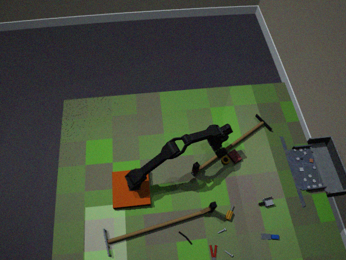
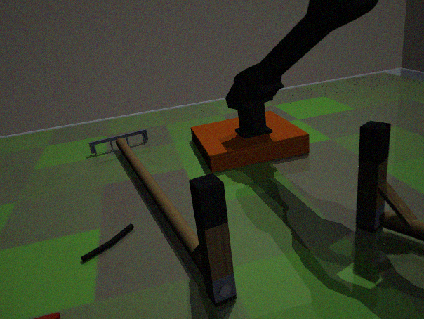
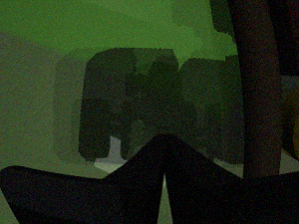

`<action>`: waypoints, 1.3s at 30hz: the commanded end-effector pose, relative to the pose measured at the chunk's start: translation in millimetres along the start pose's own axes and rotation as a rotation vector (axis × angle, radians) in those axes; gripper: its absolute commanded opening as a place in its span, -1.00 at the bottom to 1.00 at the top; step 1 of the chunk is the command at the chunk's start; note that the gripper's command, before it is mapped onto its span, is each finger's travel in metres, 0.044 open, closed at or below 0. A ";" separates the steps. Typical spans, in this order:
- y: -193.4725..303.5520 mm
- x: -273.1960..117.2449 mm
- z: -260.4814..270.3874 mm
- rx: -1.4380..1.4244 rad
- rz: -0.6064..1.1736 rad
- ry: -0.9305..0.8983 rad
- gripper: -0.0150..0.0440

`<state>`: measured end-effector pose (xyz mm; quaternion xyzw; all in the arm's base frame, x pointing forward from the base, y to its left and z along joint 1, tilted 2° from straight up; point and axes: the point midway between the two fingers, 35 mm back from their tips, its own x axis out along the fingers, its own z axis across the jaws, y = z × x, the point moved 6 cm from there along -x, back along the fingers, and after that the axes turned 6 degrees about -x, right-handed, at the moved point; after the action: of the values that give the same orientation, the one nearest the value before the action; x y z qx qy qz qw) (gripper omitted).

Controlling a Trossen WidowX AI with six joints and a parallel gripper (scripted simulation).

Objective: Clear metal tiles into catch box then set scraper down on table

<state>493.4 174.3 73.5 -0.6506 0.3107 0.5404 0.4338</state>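
Note:
A long wooden-handled tool with a flat black blade (image 1: pixel 263 122) lies diagonally; its upright grip block (image 1: pixel 196 168) (image 2: pixel 373 176) is at the near end. My gripper (image 1: pixel 221 153) (image 3: pixel 164 142) is shut and empty, low over the middle of that tool. The wooden handle (image 1: pixel 249 133) (image 3: pixel 262 99) passes just right of the fingers in the wrist view. A second long tool (image 1: pixel 160 225) (image 2: pixel 158 197) with an open grey frame head lies near the orange base. Several tiles, such as a pale one (image 1: pixel 301 169) and a copper one (image 1: pixel 311 160), lie on the steel plate (image 1: pixel 307 169). The catch box (image 1: pixel 329 166) adjoins its far side.
A yellow ring (image 1: pixel 225 160) and dark red block (image 1: pixel 235 156) lie beside the handle. A yellow-handled tool (image 1: pixel 229 215), a blue-handled scraper (image 1: pixel 275 237), red pliers (image 1: pixel 212 252), a black rod (image 1: pixel 185 237) (image 2: pixel 107 243) and screws lie nearer. The arm stands on an orange base (image 1: pixel 120 197) (image 2: pixel 260 154).

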 end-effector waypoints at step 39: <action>-3.3 1.2 -42.3 -0.004 -0.016 0.009 -0.49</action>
<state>511.0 144.8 73.2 -0.6542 0.3066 0.5388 0.4333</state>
